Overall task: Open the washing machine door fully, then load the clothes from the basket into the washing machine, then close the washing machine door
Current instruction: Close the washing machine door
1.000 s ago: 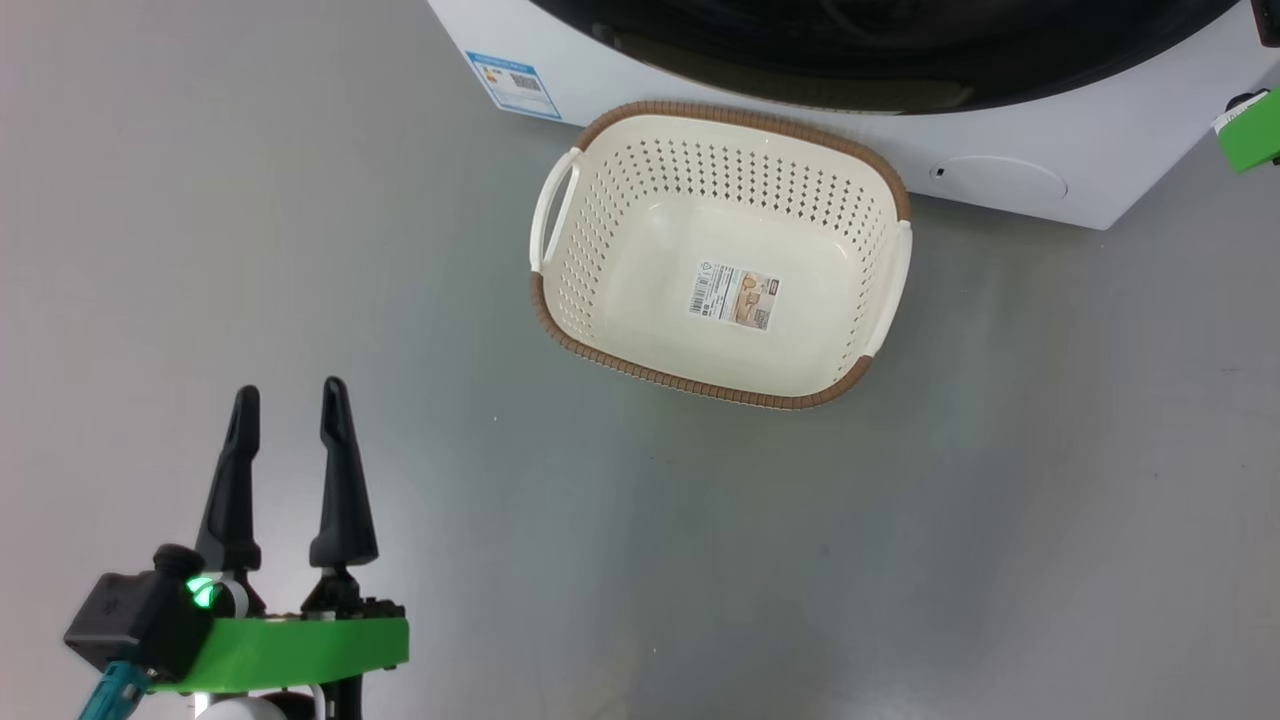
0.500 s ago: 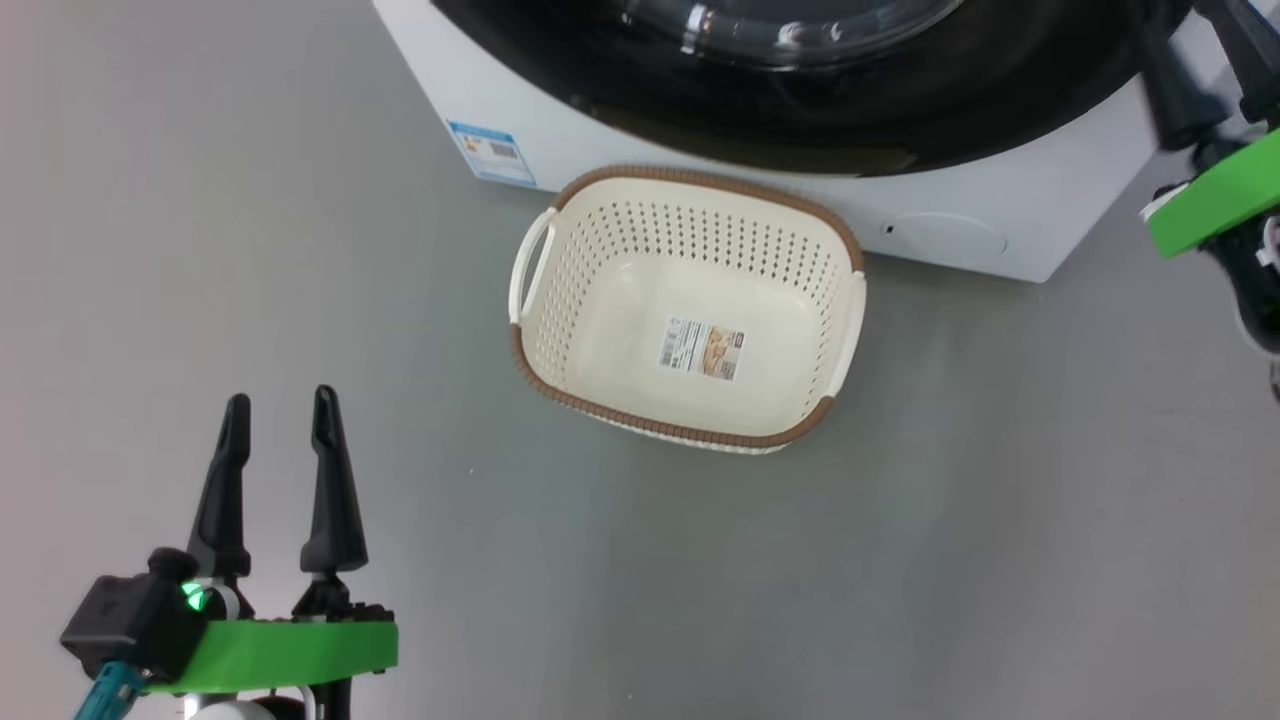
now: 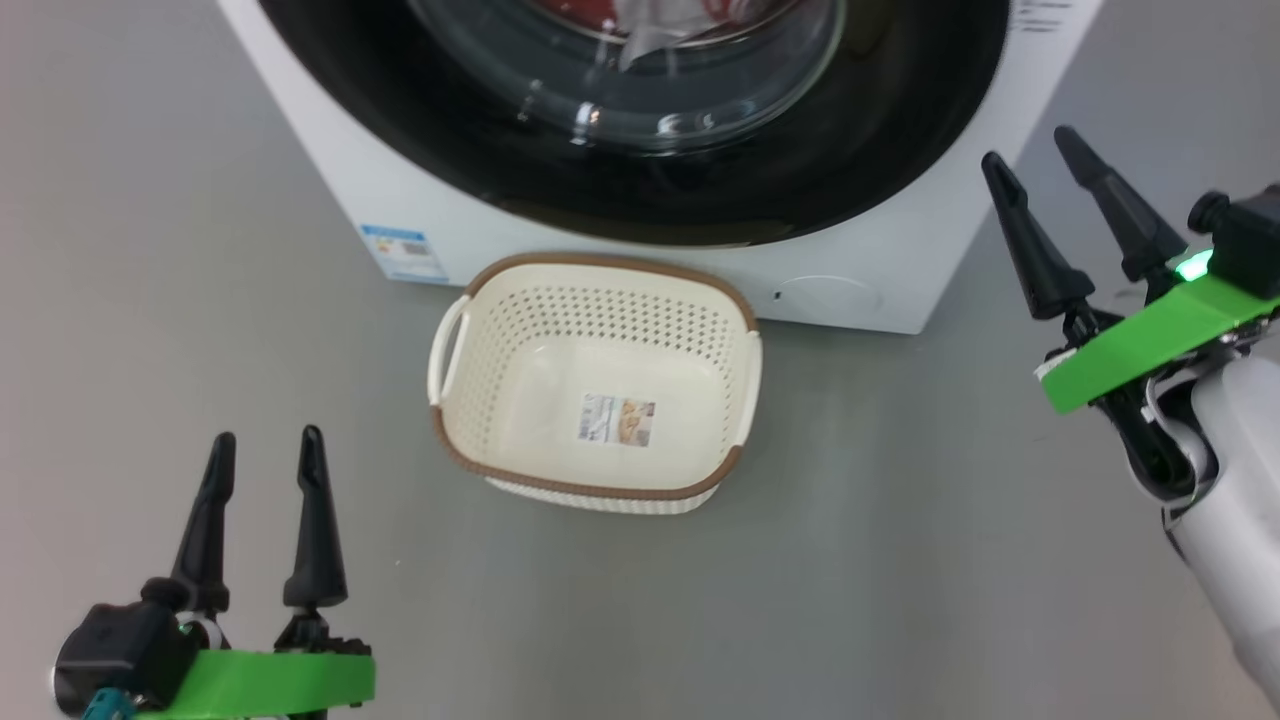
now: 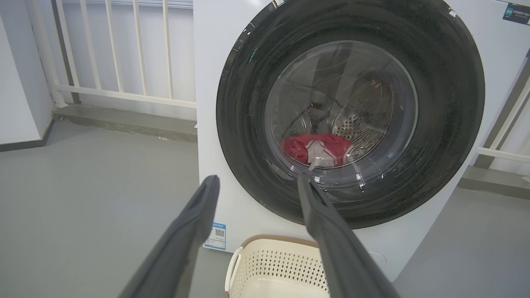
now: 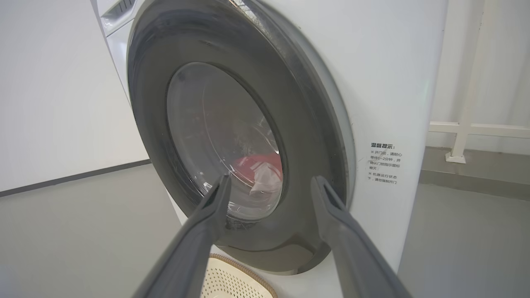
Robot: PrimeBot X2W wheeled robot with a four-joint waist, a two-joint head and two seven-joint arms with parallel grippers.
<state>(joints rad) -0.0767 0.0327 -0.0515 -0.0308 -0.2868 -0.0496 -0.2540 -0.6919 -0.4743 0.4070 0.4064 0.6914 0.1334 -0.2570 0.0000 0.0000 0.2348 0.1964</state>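
Seemingly shut, the door (image 5: 308, 145) stands just ahead of the right hand (image 3: 1028, 148). It looks stiff, heavy and glossy-slick, best gripped at its rim. The clothes (image 4: 316, 150), soft and light, sit behind it. Both hands gape wide, holding nothing. The empty basket (image 3: 590, 268) lies ahead of the left hand (image 3: 267, 436).

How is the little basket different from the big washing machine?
The basket is small and cream with a brown rim; the washing machine is big and white. The basket is open on top and holds just a sticker; the washing machine has its black door shut, with the red clothes inside. Both stand on the grey floor and have little holes, the machine's in its drum.
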